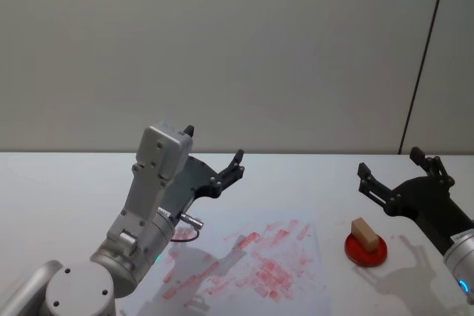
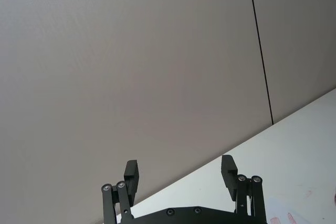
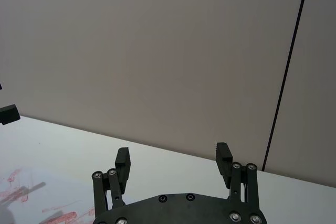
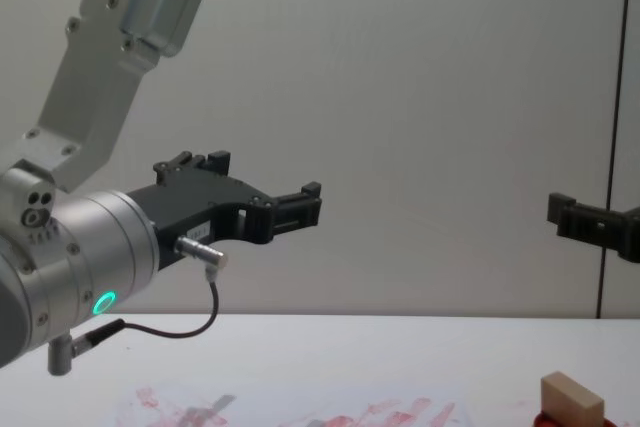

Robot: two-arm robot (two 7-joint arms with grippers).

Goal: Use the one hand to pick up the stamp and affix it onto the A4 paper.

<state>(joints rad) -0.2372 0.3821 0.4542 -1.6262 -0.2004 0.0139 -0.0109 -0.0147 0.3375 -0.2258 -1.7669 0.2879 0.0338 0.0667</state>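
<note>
Stamp [image 1: 363, 232]: pale tan wood block, resting on top of the round red pad [image 1: 366, 249], nothing gripping it. No writing visible on the block's faces. Right gripper [image 1: 392, 168]: raised well above the table [image 1: 59, 183], up and to the right of the pad, clear of the stamp; fingers spread wide, nothing between them. Paper [image 1: 259, 257]: flat on the table just left of the pad, covered in red prints, short smeared bars and blotches in which no letters can be read. Left gripper [image 1: 215, 146]: held high, well left of the pad, over the paper's far side; fingers apart, empty. Green ring [image 4: 103, 302] glows on its silver wrist and a thin cable [image 4: 190, 329] loops below. Small white label [image 4: 205, 230] on its black body, too small to read.
</note>
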